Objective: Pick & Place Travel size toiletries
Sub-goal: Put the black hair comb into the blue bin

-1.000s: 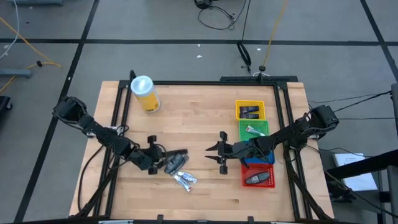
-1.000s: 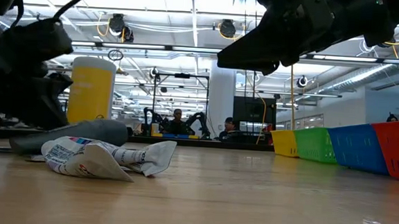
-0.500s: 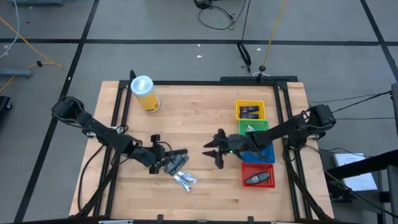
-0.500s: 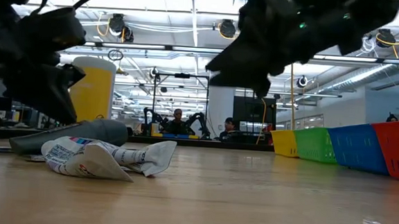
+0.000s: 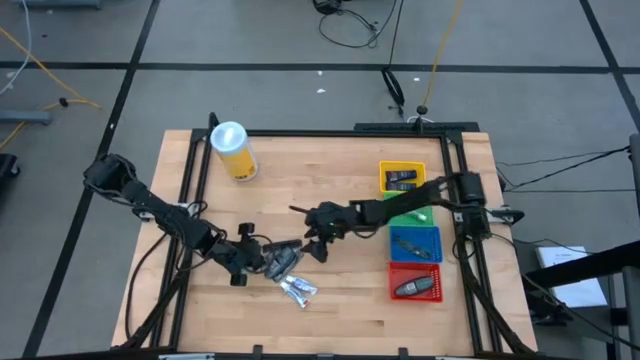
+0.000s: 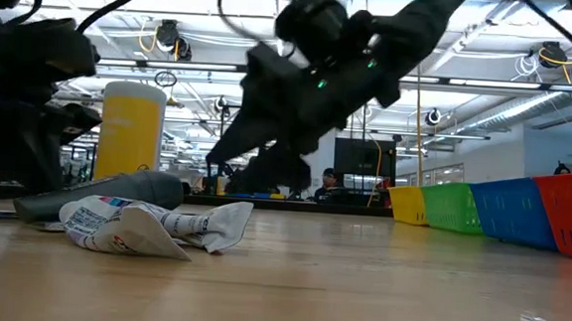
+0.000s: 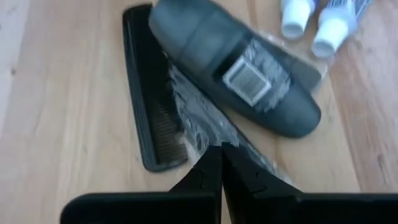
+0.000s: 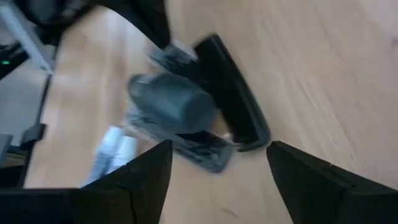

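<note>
1. While the right gripper (image 5: 312, 228) is reaching over the middle of the table (image 5: 330, 310), its fingers (image 8: 140, 177) are standing spread wide apart with nothing between them.
2. Just ahead of those spread fingers, a dark grey tube (image 8: 177, 107) is lying against a flat black comb (image 8: 231, 93), with a silvery sachet (image 8: 186, 144) under them.
3. On the far side of that pile from the right gripper, the left gripper (image 5: 245, 262) is sitting low at the table, its fingers (image 7: 208, 177) pressed together and pinching nothing.
4. Right past the left fingertips, the comb (image 7: 151, 93) and the tube (image 7: 233, 68) are lying side by side, touching, over the crinkled sachet (image 7: 199, 124).
5. Beyond the tube from the left gripper, two white-capped tubes (image 7: 317, 22) are lying together.
6. Behind the right gripper, along its arm, more toiletries are resting in the yellow tray (image 5: 385, 168), blue tray (image 5: 432, 250) and red tray (image 5: 395, 275).
7. Well off from both grippers, a yellow canister (image 5: 232, 150) is standing upright.
</note>
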You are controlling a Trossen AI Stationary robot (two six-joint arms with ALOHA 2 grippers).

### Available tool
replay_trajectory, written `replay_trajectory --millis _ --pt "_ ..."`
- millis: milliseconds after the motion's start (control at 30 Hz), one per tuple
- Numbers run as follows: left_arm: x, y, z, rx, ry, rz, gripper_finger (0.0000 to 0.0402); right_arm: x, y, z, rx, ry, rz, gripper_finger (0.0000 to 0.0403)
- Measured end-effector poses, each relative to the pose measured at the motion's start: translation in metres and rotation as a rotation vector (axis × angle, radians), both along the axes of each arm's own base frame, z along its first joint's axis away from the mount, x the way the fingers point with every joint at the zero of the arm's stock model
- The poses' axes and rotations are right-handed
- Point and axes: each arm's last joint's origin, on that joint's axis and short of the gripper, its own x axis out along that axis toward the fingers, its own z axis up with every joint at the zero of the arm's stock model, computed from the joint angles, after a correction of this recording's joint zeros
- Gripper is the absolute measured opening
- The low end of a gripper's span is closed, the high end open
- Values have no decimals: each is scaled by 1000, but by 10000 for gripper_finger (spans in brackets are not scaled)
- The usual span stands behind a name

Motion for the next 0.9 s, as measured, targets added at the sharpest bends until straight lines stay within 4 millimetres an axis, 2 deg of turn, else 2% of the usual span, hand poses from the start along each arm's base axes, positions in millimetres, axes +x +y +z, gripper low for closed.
replay_trajectory --millis 133,367,900 --pt "-4 3 -8 15 18 21 5 9 -9 -9 38 34 -21 255" --pt "1 9 -16 24 -72 23 4 2 -16 -18 44 112 -43 254" --pt "39 26 -35 44 -221 15 5 -12 -17 -34 73 160 -38 254"
